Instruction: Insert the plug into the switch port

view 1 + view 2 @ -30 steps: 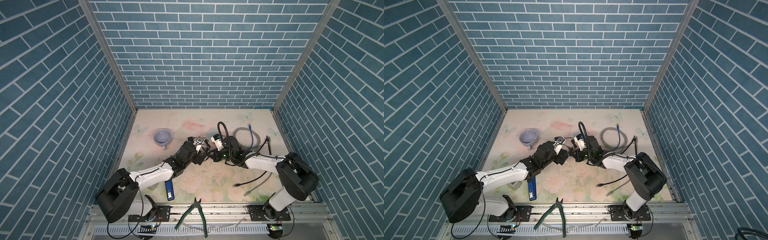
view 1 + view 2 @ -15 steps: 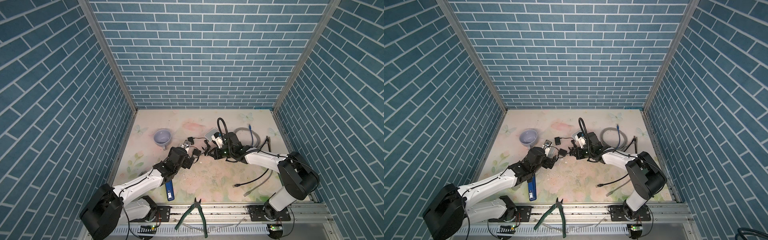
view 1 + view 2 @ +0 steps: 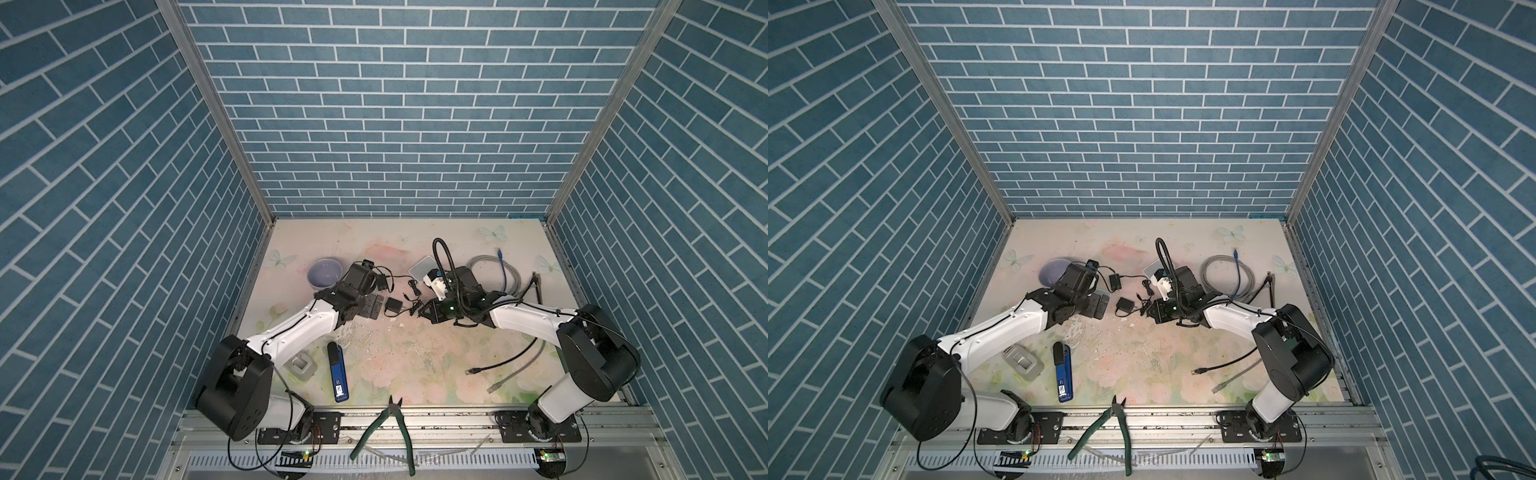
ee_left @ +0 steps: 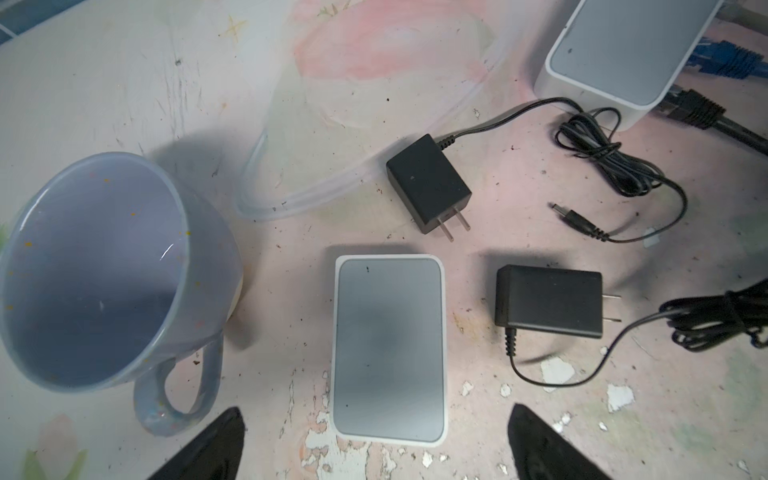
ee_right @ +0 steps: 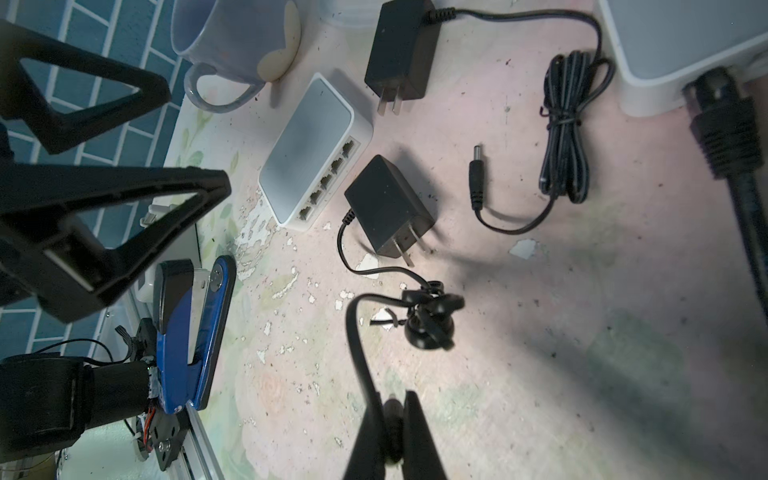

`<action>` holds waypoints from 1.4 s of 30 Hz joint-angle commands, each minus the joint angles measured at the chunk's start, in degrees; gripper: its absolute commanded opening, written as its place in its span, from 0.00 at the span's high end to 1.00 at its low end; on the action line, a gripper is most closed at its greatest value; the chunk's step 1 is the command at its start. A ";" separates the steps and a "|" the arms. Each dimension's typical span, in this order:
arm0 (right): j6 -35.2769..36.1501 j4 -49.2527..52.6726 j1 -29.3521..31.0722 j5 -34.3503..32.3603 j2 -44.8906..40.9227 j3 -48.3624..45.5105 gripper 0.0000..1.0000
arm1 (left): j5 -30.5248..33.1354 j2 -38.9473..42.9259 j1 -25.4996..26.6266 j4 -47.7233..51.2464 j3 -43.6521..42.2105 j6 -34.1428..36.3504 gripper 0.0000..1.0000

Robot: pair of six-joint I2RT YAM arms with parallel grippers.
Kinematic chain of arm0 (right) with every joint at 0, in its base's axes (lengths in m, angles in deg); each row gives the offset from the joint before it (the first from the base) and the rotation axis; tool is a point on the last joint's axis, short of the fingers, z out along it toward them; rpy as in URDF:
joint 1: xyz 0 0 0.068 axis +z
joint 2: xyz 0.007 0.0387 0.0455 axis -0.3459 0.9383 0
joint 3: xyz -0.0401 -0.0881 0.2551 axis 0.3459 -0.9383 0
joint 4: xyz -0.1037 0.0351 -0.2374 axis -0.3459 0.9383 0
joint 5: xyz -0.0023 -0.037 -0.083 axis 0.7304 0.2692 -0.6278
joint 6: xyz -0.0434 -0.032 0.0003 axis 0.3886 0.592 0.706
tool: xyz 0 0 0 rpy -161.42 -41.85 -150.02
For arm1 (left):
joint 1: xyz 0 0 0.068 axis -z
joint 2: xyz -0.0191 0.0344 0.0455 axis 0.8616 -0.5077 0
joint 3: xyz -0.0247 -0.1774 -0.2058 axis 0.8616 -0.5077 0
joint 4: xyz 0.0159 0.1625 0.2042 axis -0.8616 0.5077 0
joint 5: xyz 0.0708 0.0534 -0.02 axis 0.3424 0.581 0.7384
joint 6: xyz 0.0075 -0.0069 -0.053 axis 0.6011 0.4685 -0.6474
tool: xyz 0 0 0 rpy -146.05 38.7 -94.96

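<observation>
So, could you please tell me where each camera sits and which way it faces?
Top views: high over the front rail, looking down at the table; left arm and right arm show whole.
Left wrist: on that arm, looking down on the small switch and mug; its open jaws' tips show.
Right wrist: on that arm, looking low across the table; its jaws, shut on an adapter cord, and the left arm's jaws show.
Shared: both wrist views show the switch, mug and black adapters.

Your left end effector [image 4: 376, 419] spread wide over a white rectangular switch [image 4: 389, 332], pale blue ceramic mug [image 4: 104, 270] and black adapter [image 4: 548, 301] flanking it
</observation>
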 commanded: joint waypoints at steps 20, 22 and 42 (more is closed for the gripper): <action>2.49 1.64 -0.49 0.15 -2.07 0.91 0.96 | -10.53 -22.73 -5.50 13.50 14.27 3.34 0.13; 2.50 1.75 -0.43 0.06 -2.08 0.91 0.96 | -10.23 -23.74 -5.54 14.16 14.61 3.54 0.19; -0.50 -2.19 -2.50 3.54 -1.54 0.47 0.95 | -11.97 -10.37 -5.54 3.56 3.95 3.06 0.52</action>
